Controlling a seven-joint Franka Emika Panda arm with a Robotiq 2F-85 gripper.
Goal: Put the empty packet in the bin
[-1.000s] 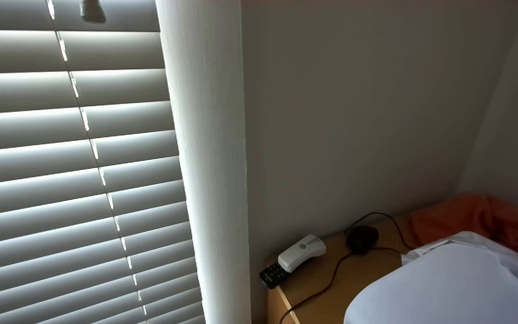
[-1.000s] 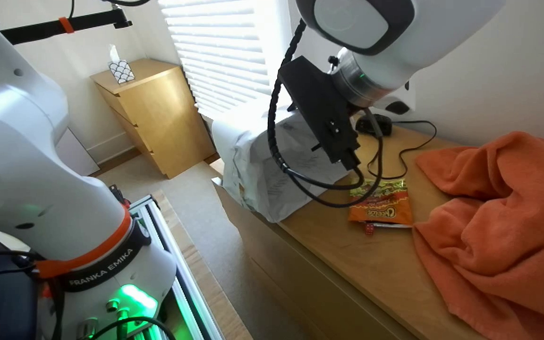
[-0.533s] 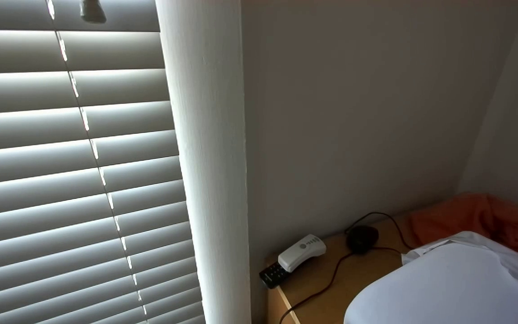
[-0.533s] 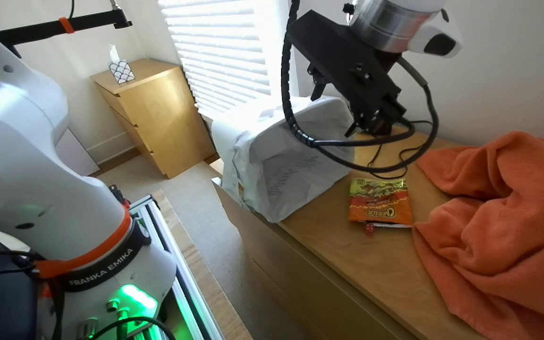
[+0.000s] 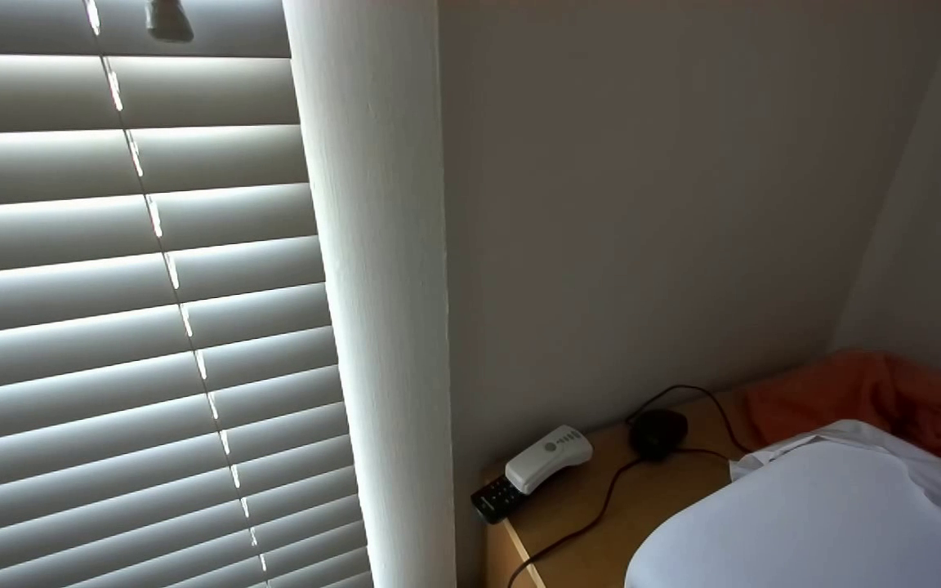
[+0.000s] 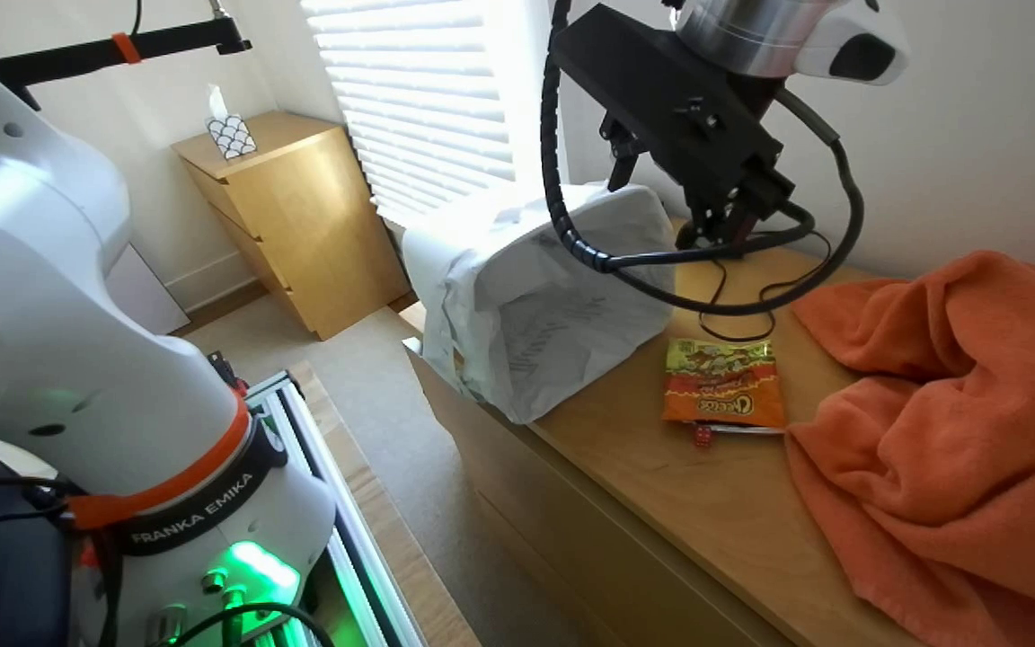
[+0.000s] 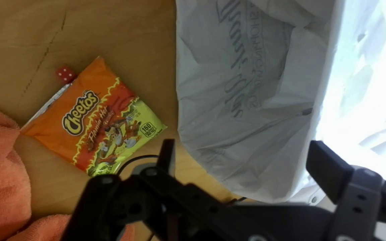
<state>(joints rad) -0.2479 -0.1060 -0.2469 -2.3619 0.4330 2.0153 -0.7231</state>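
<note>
**Smooth white robot arm [image 6: 23,296], blocky black hand [image 7: 243,154]**

A bright orange band [image 6: 212,456] wraps the rounded white base [image 6: 297,503] above a black collar [image 6: 192,519] lettered FRANKA EMIKA in pale capitals; lower down glows a green light [image 6: 264,564] near round metal connectors [image 6: 213,582]. A dark oval plug [image 6: 48,430] dots the arm's surface. Toward the hand sit a shiny silver cylinder [image 6: 742,38], a black oblong block [image 6: 652,90] with small screws [image 6: 712,120], and a thick black cable [image 6: 551,153], partly spiral-ribbed. The square-ended black fingers [image 7: 328,170] carry round grey fasteners [image 7: 369,173].
</note>
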